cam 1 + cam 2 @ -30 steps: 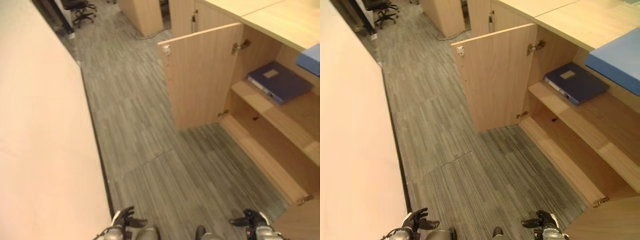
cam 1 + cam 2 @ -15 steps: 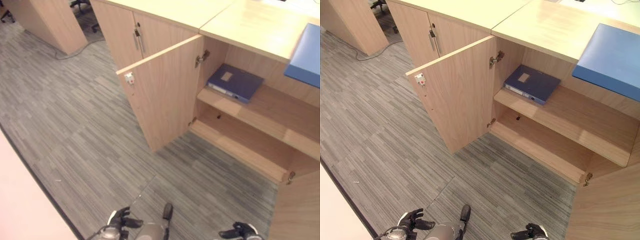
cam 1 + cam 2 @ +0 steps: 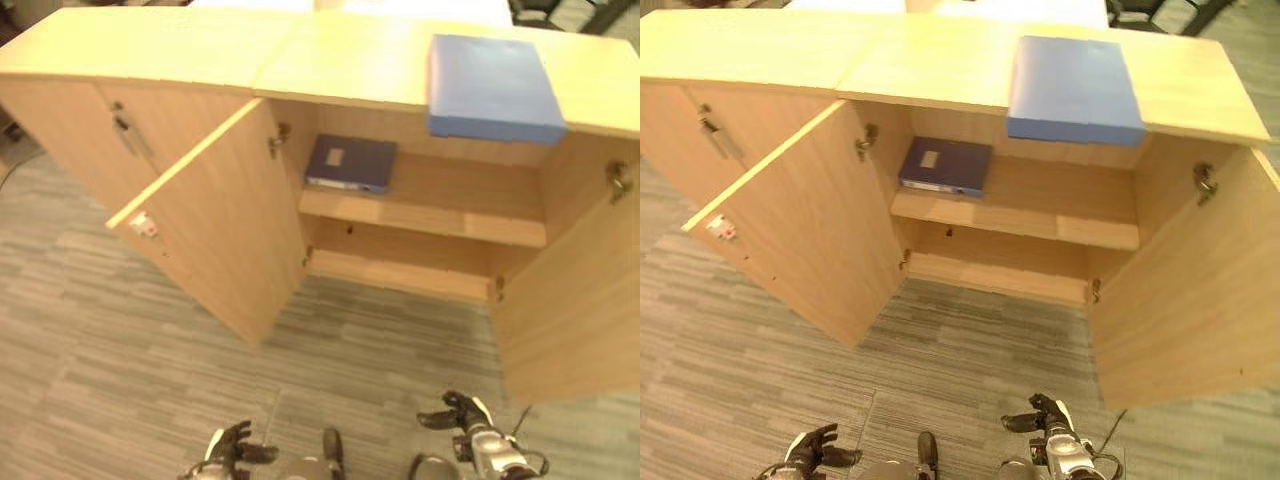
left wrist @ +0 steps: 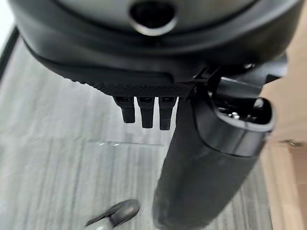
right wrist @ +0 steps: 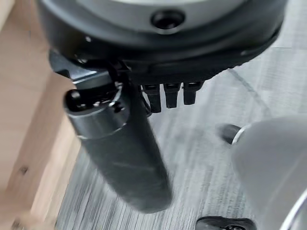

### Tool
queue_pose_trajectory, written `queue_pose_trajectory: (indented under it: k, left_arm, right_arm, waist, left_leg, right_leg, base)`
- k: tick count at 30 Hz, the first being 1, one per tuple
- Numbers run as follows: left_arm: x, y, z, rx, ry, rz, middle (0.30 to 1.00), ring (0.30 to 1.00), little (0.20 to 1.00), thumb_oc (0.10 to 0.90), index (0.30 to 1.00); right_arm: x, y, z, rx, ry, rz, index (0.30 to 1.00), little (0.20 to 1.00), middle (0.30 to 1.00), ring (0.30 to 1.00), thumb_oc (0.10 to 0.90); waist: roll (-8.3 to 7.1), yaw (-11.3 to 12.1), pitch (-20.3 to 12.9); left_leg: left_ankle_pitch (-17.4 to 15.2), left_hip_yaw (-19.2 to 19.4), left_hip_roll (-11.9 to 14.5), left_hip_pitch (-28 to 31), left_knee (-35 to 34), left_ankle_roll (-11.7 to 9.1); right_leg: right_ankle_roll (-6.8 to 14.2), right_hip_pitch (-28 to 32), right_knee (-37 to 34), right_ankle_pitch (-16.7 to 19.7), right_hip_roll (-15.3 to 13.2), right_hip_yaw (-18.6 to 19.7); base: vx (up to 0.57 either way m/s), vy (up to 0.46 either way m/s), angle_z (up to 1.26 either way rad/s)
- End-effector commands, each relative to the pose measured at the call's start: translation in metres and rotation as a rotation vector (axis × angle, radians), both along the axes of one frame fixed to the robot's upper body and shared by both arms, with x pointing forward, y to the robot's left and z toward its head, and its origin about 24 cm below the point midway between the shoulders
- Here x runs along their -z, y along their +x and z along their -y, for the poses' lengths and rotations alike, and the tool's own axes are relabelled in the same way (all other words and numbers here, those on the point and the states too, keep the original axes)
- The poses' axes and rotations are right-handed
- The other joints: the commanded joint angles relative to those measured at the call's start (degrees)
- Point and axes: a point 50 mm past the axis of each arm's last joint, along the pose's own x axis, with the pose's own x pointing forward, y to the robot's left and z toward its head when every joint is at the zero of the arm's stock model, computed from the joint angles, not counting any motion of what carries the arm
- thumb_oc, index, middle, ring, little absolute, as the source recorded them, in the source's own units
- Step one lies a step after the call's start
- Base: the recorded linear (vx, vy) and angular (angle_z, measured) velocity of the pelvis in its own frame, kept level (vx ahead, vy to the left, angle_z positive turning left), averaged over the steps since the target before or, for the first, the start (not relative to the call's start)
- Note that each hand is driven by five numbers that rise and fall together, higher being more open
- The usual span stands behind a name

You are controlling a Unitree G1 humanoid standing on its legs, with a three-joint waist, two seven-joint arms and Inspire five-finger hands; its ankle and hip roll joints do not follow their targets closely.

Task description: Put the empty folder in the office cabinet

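A light blue folder (image 3: 490, 88) lies flat on top of the wooden office cabinet (image 3: 200, 45), right of the middle. A darker blue folder (image 3: 350, 163) rests on the upper shelf inside, at its left end. Both cabinet doors stand open: the left door (image 3: 215, 230) swings out toward me, the right door (image 3: 570, 290) hangs at the right. My left hand (image 3: 232, 447) and right hand (image 3: 460, 412) hang at my sides, far short of the cabinet, fingers relaxed and holding nothing. The left hand (image 4: 211, 158) and right hand (image 5: 120, 143) have grey carpet and cabinet wood past them.
The lower shelf (image 3: 400, 275) inside the cabinet is bare. A closed cabinet section with a handle (image 3: 125, 130) stands to the left. Striped grey carpet (image 3: 120, 350) spreads between me and the cabinet.
The camera has swung right, so the cabinet now faces me squarely and its right door shows. Both hands remain low and empty.
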Motion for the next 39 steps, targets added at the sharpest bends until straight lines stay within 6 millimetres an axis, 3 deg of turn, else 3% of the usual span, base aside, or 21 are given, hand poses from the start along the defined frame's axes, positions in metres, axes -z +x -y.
queue_pose_trajectory:
  k: [1,3,4,5,7,10,11,12,13,14,15,17,21,25,26,27,29,32,34,37,39]
  left_arm:
    - [-0.005,0.007,-0.007,-0.03,0.018,0.04,0.9,0.9,0.9,0.8,0.9]
    - [-0.005,0.007,-0.011,-0.033,0.037,0.035,0.9,0.9,0.9,0.8,0.9]
    - [-0.005,0.007,-0.012,-0.032,0.042,0.033,0.9,0.9,0.9,0.8,0.9]
    - [-0.005,0.007,-0.012,-0.032,0.042,0.032,0.9,0.9,0.9,0.8,0.9]
    - [-0.005,0.007,-0.012,-0.029,0.045,0.03,0.9,0.9,0.9,0.8,0.9]
    - [-0.003,0.007,-0.005,-0.021,0.027,0.027,0.9,0.9,0.9,0.8,0.9]
    - [-0.003,0.01,0.001,0.001,0.009,0.032,0.9,0.9,0.9,0.8,0.9]
    - [-0.003,0.01,0.002,0.001,0.009,0.032,0.9,0.9,0.9,0.8,0.9]
    - [-0.003,0.013,0.004,0.012,0.001,0.04,0.9,0.9,0.9,0.8,0.9]
    - [-0.004,0.017,0.008,0.027,-0.009,0.052,0.9,0.9,0.9,0.8,0.9]
    - [-0.005,0.019,0.008,0.029,-0.013,0.058,0.9,0.9,0.9,0.8,0.9]
    - [-0.005,0.019,0.009,0.022,-0.021,0.057,0.9,0.9,0.9,0.8,0.9]
    - [-0.003,0.016,0.007,0.011,-0.018,0.039,0.9,0.9,0.9,0.8,0.9]
    - [-0.003,0.015,0.004,0.004,-0.008,0.031,0.9,0.9,0.9,0.8,0.9]
    - [-0.001,0.011,0.004,0.0,-0.005,0.015,0.9,0.9,0.9,0.8,0.9]
    - [0.0,0.009,0.004,0.006,-0.003,0.004,0.9,0.9,0.9,0.8,0.9]
    - [0.003,0.004,0.007,0.008,-0.009,-0.015,0.9,0.9,0.9,0.8,0.9]
    - [0.005,-0.001,0.008,0.005,-0.014,-0.028,0.9,0.9,0.9,0.8,0.9]
    - [0.006,-0.003,0.007,0.005,-0.011,-0.037,0.9,0.9,0.9,0.8,0.9]
    - [0.008,-0.009,0.007,0.026,-0.009,-0.061,0.9,0.9,0.9,0.8,0.9]
    - [0.007,-0.009,0.004,0.04,0.003,-0.061,0.9,0.9,0.9,0.8,0.9]
  right_arm:
    - [-0.015,0.002,0.046,0.096,-0.123,0.018,0.9,0.9,0.9,0.9,0.8]
    - [-0.01,-0.013,0.051,0.125,-0.132,-0.039,0.9,0.9,0.9,0.9,0.8]
    - [-0.005,-0.03,0.058,0.15,-0.142,-0.085,0.9,0.9,0.9,0.9,0.8]
    - [-0.005,-0.031,0.058,0.15,-0.142,-0.086,0.9,0.9,0.9,0.9,0.8]
    - [0.001,-0.054,0.063,0.156,-0.159,-0.158,0.9,0.9,0.9,0.9,0.8]
    - [0.003,-0.073,0.071,0.149,-0.187,-0.22,0.9,0.9,0.9,0.9,0.8]
    - [0.002,-0.076,0.075,0.152,-0.192,-0.218,0.9,0.9,0.9,0.9,0.8]
    - [0.002,-0.076,0.075,0.152,-0.193,-0.218,0.9,0.9,0.9,0.9,0.8]
    - [0.001,-0.075,0.076,0.159,-0.191,-0.208,0.9,0.9,0.9,0.9,0.8]
    - [-0.001,-0.071,0.079,0.168,-0.191,-0.188,0.9,0.9,0.9,0.9,0.8]
    - [-0.001,-0.072,0.08,0.169,-0.19,-0.186,0.9,0.9,0.9,0.9,0.8]
    - [-0.001,-0.072,0.08,0.172,-0.188,-0.187,0.9,0.9,0.9,0.9,0.8]
    - [-0.004,-0.063,0.08,0.151,-0.189,-0.166,0.9,0.9,0.9,0.9,0.8]
    - [-0.004,-0.06,0.079,0.152,-0.182,-0.158,0.9,0.9,0.9,0.9,0.8]
    - [-0.003,-0.056,0.073,0.144,-0.16,-0.143,0.9,0.9,0.9,0.9,0.8]
    - [-0.003,-0.054,0.07,0.136,-0.155,-0.133,0.9,0.9,0.9,0.9,0.8]
    - [-0.001,-0.048,0.061,0.088,-0.143,-0.123,0.9,0.9,0.9,0.9,0.8]
    - [0.001,-0.046,0.055,0.038,-0.144,-0.128,0.9,0.9,0.9,0.9,0.8]
    - [0.002,-0.046,0.052,0.022,-0.14,-0.133,0.9,0.9,0.9,0.9,0.8]
    - [0.005,-0.049,0.048,0.011,-0.128,-0.149,0.9,0.9,0.9,0.9,0.8]
    - [0.009,-0.054,0.041,0.003,-0.107,-0.172,0.9,0.9,0.9,0.9,0.8]
  waist:
    - [1.55,-1.15,3.24]
    - [1.57,-2.94,3.21]
    - [1.15,-3.92,3.01]
    - [1.16,-3.86,3.05]
    - [0.53,-4.52,2.43]
    - [1.24,-5.64,1.72]
    - [1.72,-6.36,1.65]
    - [1.86,-6.53,1.59]
    - [2.06,-6.75,1.7]
    - [2.23,-6.86,1.97]
    - [2.42,-6.77,2.17]
    - [1.74,-6.49,2.41]
    - [-0.9,-5.12,3.57]
    - [-2.04,-4.85,3.45]
    - [-2.39,-3.81,3.43]
    - [-2.36,-3.35,3.25]
    - [-1.48,-0.76,2.63]
    - [-1.32,0.31,2.22]
    - [-1.36,0.43,1.67]
    - [-1.62,0.55,-0.27]
    - [-2.23,0.51,-1.12]
  left_leg:
    - [-6.07,-12.0,6.5,4.31,1.62,-7.68]
    - [-6.8,-11.79,7.14,7.07,-0.05,-8.29]
    - [-7.63,-12.08,6.87,9.01,-0.8,-8.65]
    - [-7.66,-12.02,6.87,9.13,-0.83,-8.64]
    - [-8.84,-12.56,7.54,11.21,-0.79,-9.28]
    - [-8.71,-13.31,10.16,10.89,0.7,-10.48]
    - [-6.32,-12.73,12.07,9.39,4.03,-11.89]
    - [-6.34,-12.95,12.24,9.17,4.18,-12.02]
    - [-4.33,-12.55,12.85,8.19,6.31,-12.67]
    - [-0.55,-12.62,13.31,6.94,9.97,-13.47]
    - [1.15,-13.26,13.89,6.62,12.6,-13.86]
    - [4.35,-14.46,14.03,5.17,18.44,-14.03]
    - [7.7,-18.05,11.13,0.85,29.96,-13.05]
    - [7.97,-17.24,11.17,-1.57,31.08,-12.82]
    - [7.08,-14.34,13.55,-3.92,25.5,-12.77]
    - [6.24,-13.73,14.3,-5.38,21.24,-12.74]
    - [5.48,-16.67,14.06,-5.32,7.79,-13.81]
    - [5.15,-19.82,13.43,-4.88,5.29,-14.42]
    - [4.66,-19.93,13.57,-3.84,4.47,-14.56]
    - [3.15,-17.8,13.16,-0.94,2.65,-14.01]
    - [1.56,-16.49,11.49,1.12,1.03,-12.75]
  right_leg:
    - [-0.33,-4.73,-5.53,5.74,0.5,0.34]
    - [0.68,-7.54,-8.77,8.15,-0.35,0.9]
    - [1.14,-7.61,-8.75,9.8,-0.36,2.55]
    - [1.16,-7.56,-8.74,9.79,-0.34,2.61]
    - [0.8,-6.96,-7.55,11.47,-0.83,2.32]
    - [-0.32,-5.83,-5.54,10.88,-0.43,0.47]
    - [-1.5,-5.13,-4.52,9.18,0.05,-1.23]
    - [-1.59,-5.12,-4.5,9.1,0.14,-1.48]
    - [-2.35,-4.35,-4.58,8.16,0.69,-2.2]
    - [-3.8,-2.24,-5.63,6.71,2.3,-2.9]
    - [-4.96,-0.57,-6.24,5.55,3.81,-3.08]
    - [-6.51,2.39,-7.05,3.7,5.34,-3.13]
    - [-8.83,6.6,-7.43,1.15,6.11,-1.81]
    - [-9.08,7.2,-7.23,0.1,5.66,-1.72]
    - [-8.44,9.5,-7.69,-1.01,5.79,-2.05]
    - [-7.81,10.26,-7.93,-1.23,5.78,-2.24]
    - [-6.2,13.57,-8.76,-2.63,6.65,-0.51]
    - [-5.42,15.6,-8.89,-3.26,6.66,0.49]
    - [-5.06,16.27,-9.05,-3.23,6.56,0.7]
    - [-3.6,17.66,-10.24,-1.81,5.12,0.75]
    - [-2.2,17.22,-9.34,-0.9,3.11,1.72]
  base:
    - [0.2,-0.109,-0.01]
    - [0.33,-0.219,-0.04]
    - [0.32,-0.23,-0.02]
    - [0.32,-0.244,0.04]
    - [0.27,-0.248,0.13]
    - [0.27,-0.34,0.51]
    - [0.2,-0.34,0.16]
    - [0.16,-0.3,0.13]
    - [0.16,-0.251,0.39]
    - [0.25,-0.356,0.57]
    - [0.3,-0.393,0.35]
    - [0.25,-0.297,0.01]
    - [0.19,-0.246,-0.16]
    - [0.14,-0.085,-0.08]
    - [0.34,0.019,0.27]
    - [0.51,0.108,0.46]
    - [0.44,0.187,0.09]
    - [0.19,0.09,-0.48]
    - [0.16,0.104,-0.46]
    - [0.21,0.214,-0.45]
    - [0.12,0.255,0.04]
